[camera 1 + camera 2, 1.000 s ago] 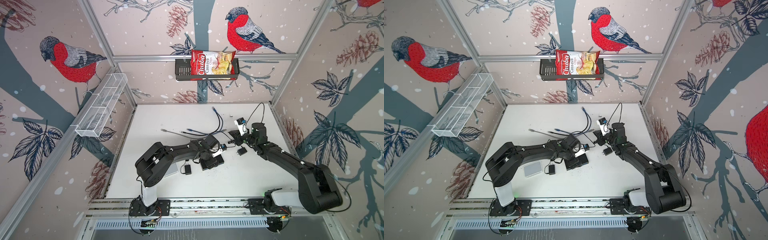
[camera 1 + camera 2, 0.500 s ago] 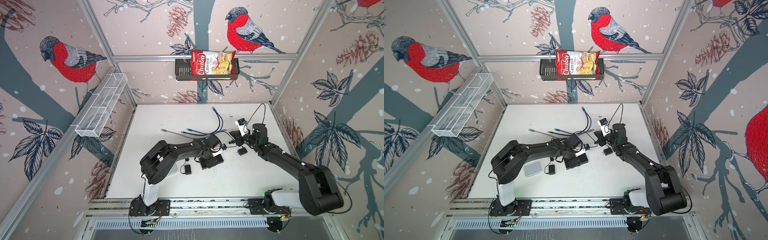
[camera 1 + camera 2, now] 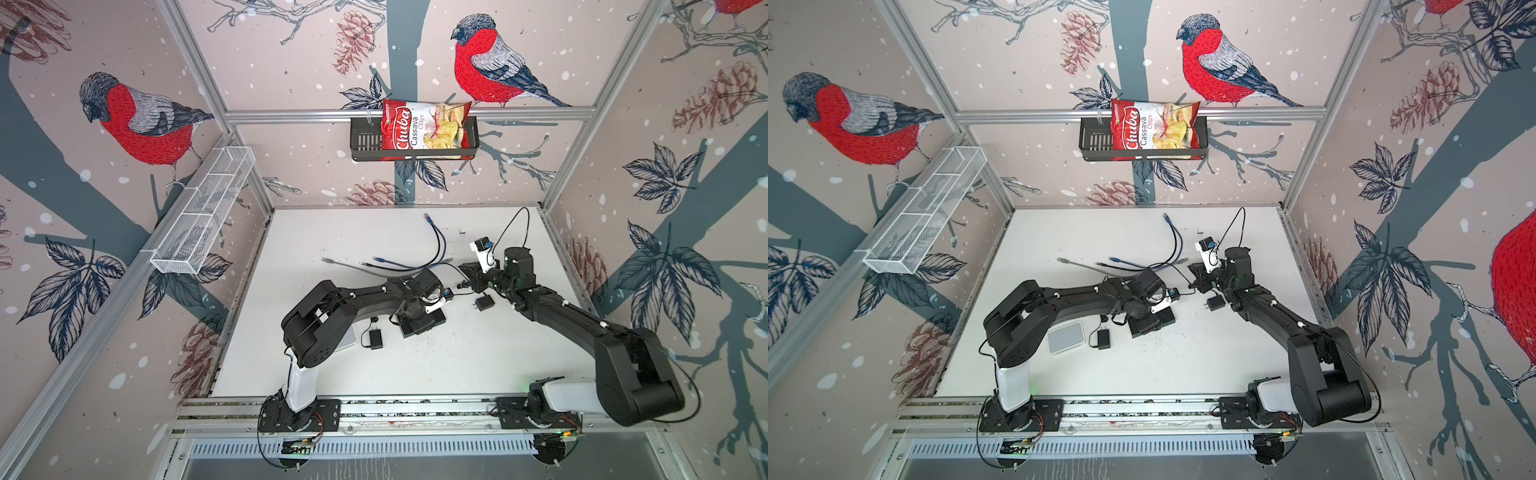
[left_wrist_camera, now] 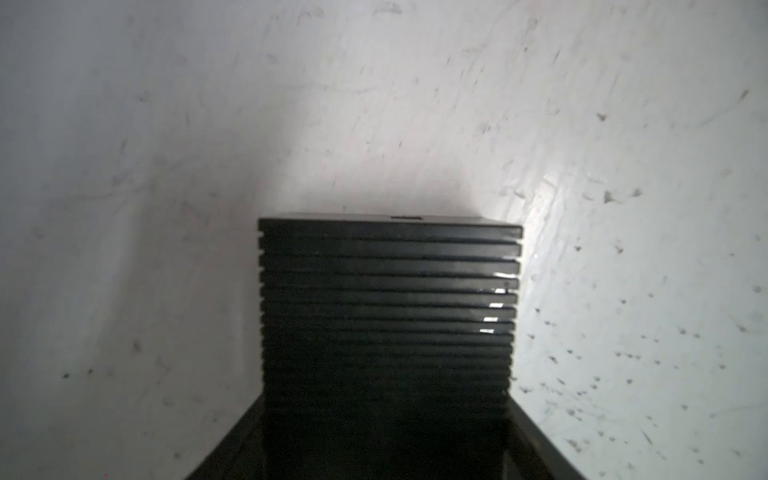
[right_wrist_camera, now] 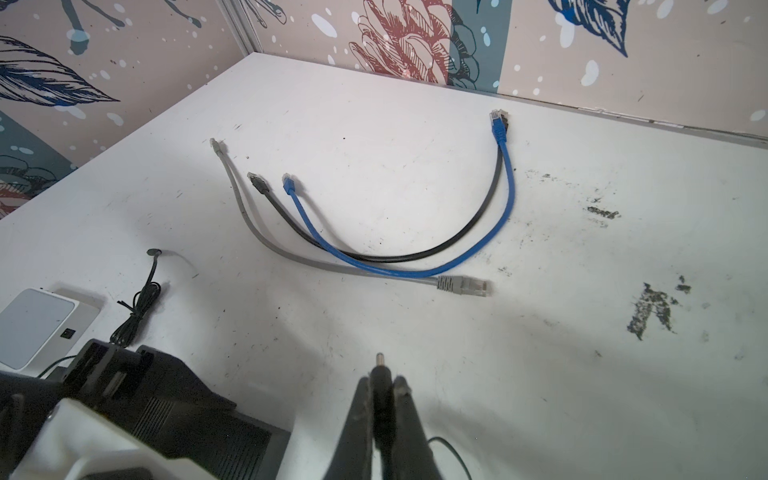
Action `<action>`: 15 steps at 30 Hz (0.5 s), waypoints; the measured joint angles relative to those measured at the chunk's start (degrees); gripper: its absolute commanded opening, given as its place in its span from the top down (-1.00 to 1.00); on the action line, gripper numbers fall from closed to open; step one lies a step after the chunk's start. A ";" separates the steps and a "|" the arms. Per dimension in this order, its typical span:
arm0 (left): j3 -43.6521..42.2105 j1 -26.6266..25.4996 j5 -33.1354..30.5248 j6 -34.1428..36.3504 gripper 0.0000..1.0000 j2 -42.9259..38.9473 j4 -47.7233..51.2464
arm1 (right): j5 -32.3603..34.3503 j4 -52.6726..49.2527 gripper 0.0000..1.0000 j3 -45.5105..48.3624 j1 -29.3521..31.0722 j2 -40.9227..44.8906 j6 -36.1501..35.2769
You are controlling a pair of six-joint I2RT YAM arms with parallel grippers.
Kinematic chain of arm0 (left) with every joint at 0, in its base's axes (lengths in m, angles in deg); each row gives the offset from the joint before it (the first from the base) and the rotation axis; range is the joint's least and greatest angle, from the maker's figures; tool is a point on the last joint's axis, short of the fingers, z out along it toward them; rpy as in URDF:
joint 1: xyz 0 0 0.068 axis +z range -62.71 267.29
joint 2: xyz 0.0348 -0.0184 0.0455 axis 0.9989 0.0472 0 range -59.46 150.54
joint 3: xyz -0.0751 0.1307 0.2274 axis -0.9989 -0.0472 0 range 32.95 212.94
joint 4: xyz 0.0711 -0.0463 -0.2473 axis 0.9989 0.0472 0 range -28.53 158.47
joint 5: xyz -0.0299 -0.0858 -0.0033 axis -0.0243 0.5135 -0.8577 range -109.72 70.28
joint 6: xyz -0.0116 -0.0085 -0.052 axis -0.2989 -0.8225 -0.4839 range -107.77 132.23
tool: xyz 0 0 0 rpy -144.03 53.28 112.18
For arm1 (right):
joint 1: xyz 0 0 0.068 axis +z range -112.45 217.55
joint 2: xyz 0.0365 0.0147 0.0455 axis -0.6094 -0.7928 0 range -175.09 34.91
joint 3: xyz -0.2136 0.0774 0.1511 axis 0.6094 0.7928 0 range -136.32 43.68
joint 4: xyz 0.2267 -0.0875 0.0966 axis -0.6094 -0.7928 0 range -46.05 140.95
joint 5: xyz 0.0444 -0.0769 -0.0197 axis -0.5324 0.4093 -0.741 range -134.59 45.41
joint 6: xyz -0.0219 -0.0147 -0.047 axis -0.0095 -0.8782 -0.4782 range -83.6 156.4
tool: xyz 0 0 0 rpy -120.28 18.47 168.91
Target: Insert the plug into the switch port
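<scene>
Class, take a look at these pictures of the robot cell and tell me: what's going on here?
The right tool pinches a small round plug, tip pointing outward, clear of the switch. The left tool is down over that black ribbed switch with its fingers on either side; whether they grip it is unclear. The plug is not yet inserted. Three network cables lie loose farther back on the white table.
</scene>
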 measured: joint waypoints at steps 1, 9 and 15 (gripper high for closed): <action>-0.98 0.00 -0.42 0.09 0.37 -0.68 -0.83 | -0.17 0.02 0.96 -0.02 0.00 -0.07 0.00; -11.72 -0.09 -5.03 2.80 0.50 -8.52 -12.66 | -2.45 -0.07 0.94 0.02 0.04 -0.22 0.00; -21.38 -0.09 -5.97 6.03 0.54 -16.65 -24.22 | -5.05 -0.02 0.96 1.55 0.42 0.04 0.15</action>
